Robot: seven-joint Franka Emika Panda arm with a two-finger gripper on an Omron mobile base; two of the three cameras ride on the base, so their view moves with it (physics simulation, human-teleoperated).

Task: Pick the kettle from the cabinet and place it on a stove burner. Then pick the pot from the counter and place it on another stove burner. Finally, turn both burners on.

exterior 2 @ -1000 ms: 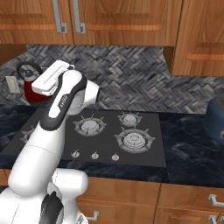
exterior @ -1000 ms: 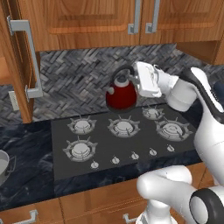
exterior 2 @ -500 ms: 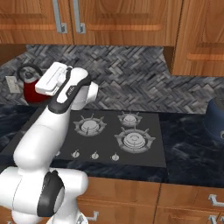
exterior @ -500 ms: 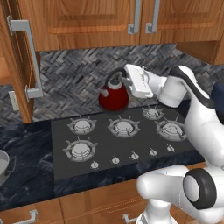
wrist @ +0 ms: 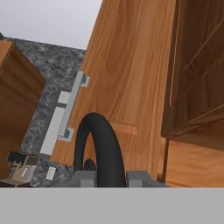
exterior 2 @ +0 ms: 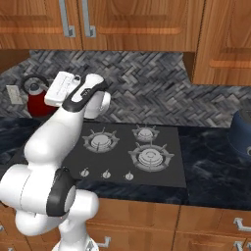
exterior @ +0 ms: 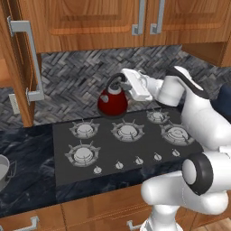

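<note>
My gripper (exterior: 125, 77) is clamped narrow on the black loop handle (wrist: 99, 148) of the kettle (exterior: 113, 100); in the hand view the handle arcs up right between my two finger tips (wrist: 85, 178). Kettle hangs upright, dark red body w/ black lid knob, above the far edge of the cooktop (exterior: 149, 149), just beyond the far middle burner (exterior: 126, 131) and in front of the grey herringbone backsplash (exterior: 72, 85); can't tell if its base touches the surface. From the right base view the kettle (exterior 2: 37, 99) sits at far left, partly behind my hand (exterior 2: 61, 88). Cabinet (exterior: 18, 67) door stands open at left w/ its long grey bar handle (exterior: 32, 58); hand view looks along that door (wrist: 127, 87) and bar handle (wrist: 65, 113). Pot (exterior: 3, 173) rests on the black counter (exterior: 25, 176) at near left, well apart from the kettle, cut by the frame edge. Dark blue round vessel (exterior 2: 242, 133) on the counter at far right.
</note>
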